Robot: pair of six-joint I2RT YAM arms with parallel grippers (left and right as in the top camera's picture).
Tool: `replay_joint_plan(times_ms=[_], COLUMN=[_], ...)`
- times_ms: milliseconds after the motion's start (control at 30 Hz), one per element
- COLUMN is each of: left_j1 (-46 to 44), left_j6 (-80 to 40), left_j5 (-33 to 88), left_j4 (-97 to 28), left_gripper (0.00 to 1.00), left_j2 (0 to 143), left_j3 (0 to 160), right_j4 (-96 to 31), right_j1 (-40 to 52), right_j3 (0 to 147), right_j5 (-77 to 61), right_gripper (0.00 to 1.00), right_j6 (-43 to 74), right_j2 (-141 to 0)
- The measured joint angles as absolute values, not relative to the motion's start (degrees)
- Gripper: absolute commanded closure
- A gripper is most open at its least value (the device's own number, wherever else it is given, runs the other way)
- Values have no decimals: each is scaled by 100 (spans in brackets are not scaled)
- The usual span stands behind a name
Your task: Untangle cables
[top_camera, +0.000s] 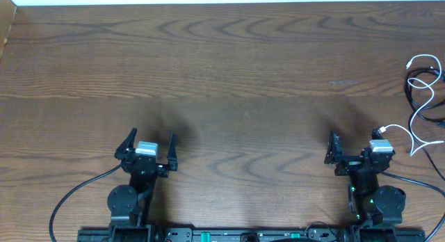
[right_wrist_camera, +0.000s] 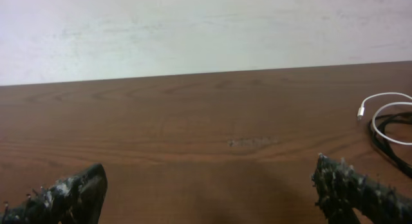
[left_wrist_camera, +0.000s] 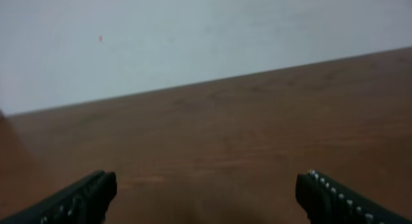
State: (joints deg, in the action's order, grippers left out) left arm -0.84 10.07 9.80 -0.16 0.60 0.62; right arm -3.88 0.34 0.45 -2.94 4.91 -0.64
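A white cable point(top_camera: 420, 117) and a black cable point(top_camera: 421, 85) lie tangled together at the far right edge of the wooden table, partly cut off by the frame. In the right wrist view the white cable point(right_wrist_camera: 381, 108) with its plug end and the black cable point(right_wrist_camera: 389, 137) show at the right edge. My right gripper point(top_camera: 354, 146) is open and empty, left of and nearer than the cables; its fingers point(right_wrist_camera: 209, 188) frame bare wood. My left gripper point(top_camera: 151, 147) is open and empty at the near left, far from the cables; its wrist view point(left_wrist_camera: 206, 195) shows only table and wall.
The wooden table point(top_camera: 222, 82) ends at a pale wall along the far side. Thick black robot wires point(top_camera: 76, 193) run near the arm bases at the front edge.
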Motion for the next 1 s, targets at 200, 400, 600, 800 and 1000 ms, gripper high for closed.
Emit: replay_joint_plan(times_ms=[200,400,600,800,1000], left_j1=[-84,-84,-84,-84,-84], left_j6=[617,532,381,169,126], left_j5=[819,781,773,775,773], left_j4=[-97,-104,-106,-108,-108], left_gripper=[6,6,6,6,6], left_j2=[58,58,58,58,58], left_j3=[91,95,95,95,95], right_j4=[-388,-388,-388,-388,-388], right_j1=[34,34,34,34,34], right_j3=[45,45,45,45,45], right_j5=[-296,-296,-296,-296,-294], right_gripper=[1,1,1,1,1], right_j6=[491,491,491,491,491], right_j2=[-62,-62,-62,-62,-62])
